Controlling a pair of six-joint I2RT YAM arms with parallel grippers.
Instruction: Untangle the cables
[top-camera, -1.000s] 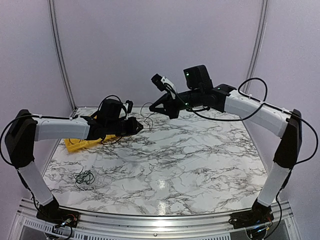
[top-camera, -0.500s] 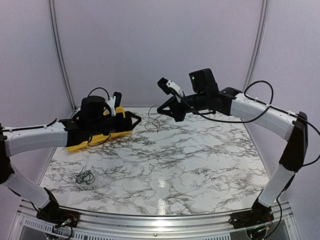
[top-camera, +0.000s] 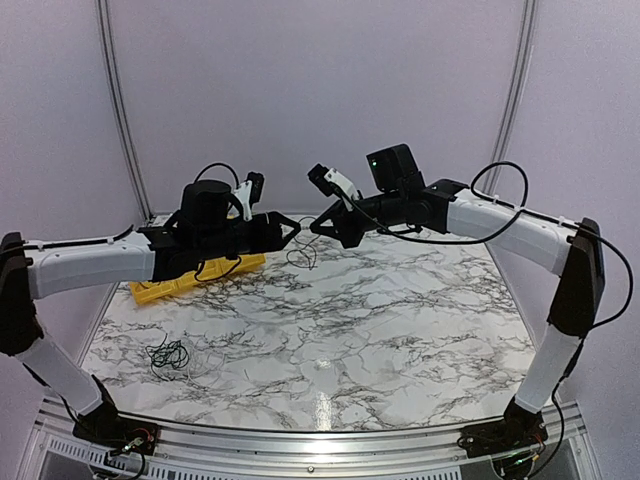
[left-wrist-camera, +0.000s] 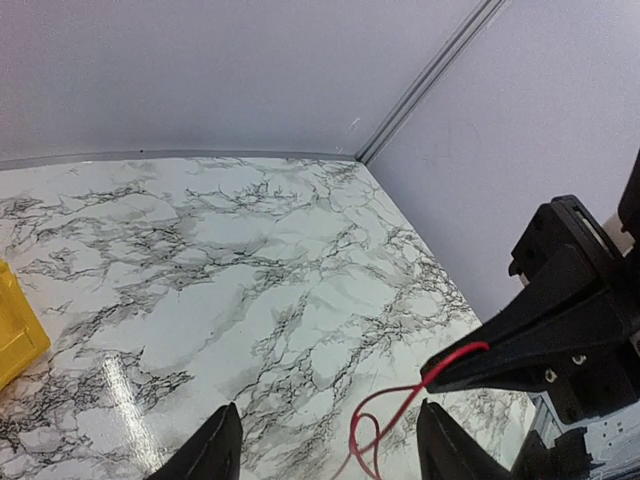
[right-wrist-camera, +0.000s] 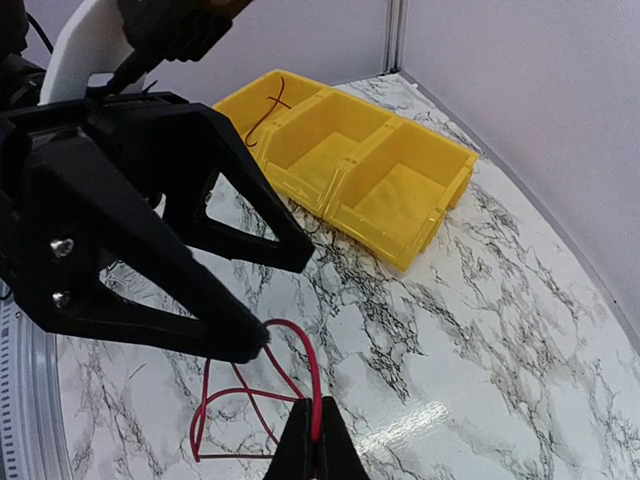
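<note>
A thin red cable (right-wrist-camera: 312, 372) hangs in loose loops from my right gripper (right-wrist-camera: 316, 432), which is shut on its upper bend above the back of the table. In the top view the same cable (top-camera: 300, 252) dangles between both grippers. My left gripper (top-camera: 292, 227) faces the right gripper (top-camera: 319, 226) and is open. Its fingers (right-wrist-camera: 160, 290) straddle the loop, and one tip touches the wire. From the left wrist the red cable (left-wrist-camera: 398, 405) runs between my left gripper (left-wrist-camera: 330, 460) fingers up to the right gripper (left-wrist-camera: 432, 378). A small dark tangle of cables (top-camera: 168, 353) lies at the near left.
A yellow compartment bin (top-camera: 160, 287) sits at the back left of the marble table (top-camera: 400, 320); from the right wrist view the bin (right-wrist-camera: 400, 195) has a dark wire (right-wrist-camera: 262, 118) in one compartment. Walls close the back and sides.
My left gripper has opened, swung back over the yellow bin and returned to the hanging red cable. The right gripper kept its hold and shifted only slightly.
</note>
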